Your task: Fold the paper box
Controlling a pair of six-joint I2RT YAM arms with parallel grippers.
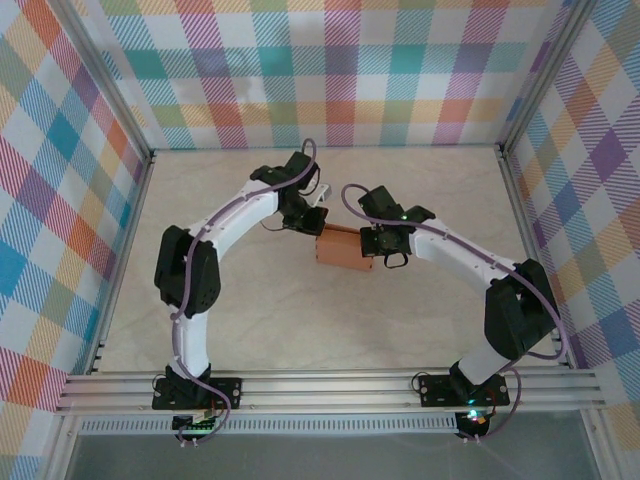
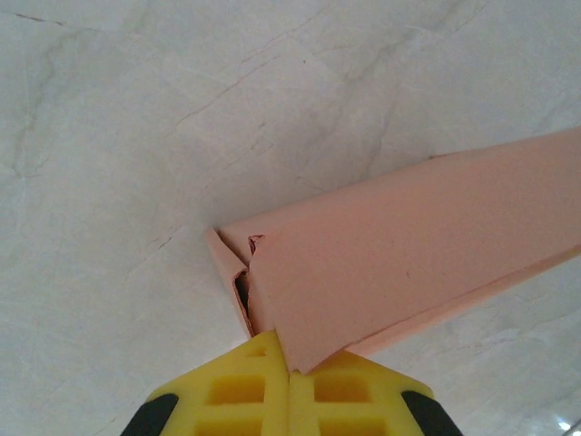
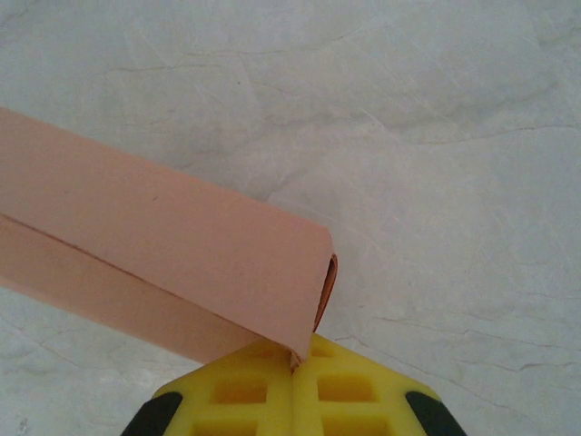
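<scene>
Room: an enclosure hung with checked cloth walls (image 1: 330, 70) in pastel colours at the back and on both sides, carried on metal corner posts (image 1: 115, 105).
Surface: the desk (image 1: 300, 335) is pale cream with faint marble-like veins; both wrist views show thin grey hairlines and a dull sheen on it.
Near edge: a metal rail (image 1: 330, 385) runs across the front, with both arm bases bolted to it.
Task item: the paper box (image 1: 343, 250) is salmon-orange, folded into a long closed form, and sits near the middle of the desk between the two arms.
Box, left wrist view: the paper box (image 2: 408, 245) runs up to the right, and its near end shows overlapped flaps and a small dark gap.
Box, right wrist view: the paper box (image 3: 163, 245) runs up to the left, with a curved flap edge showing at its near end.
Left pincer (image 2: 289, 365): the yellow fingers are pressed together, and a corner of the box lies over their tips. Whether card is nipped between them cannot be told.
Right pincer (image 3: 292, 363): the fingers are pressed together, and the box's end corner meets the seam. Whether it grips the card cannot be told.
Arms from above: the left pincer (image 1: 312, 226) is at the box's left end and the right pincer (image 1: 374, 250) at its right end.
Contact with the desk: whether the box rests on it or is lifted cannot be told.
</scene>
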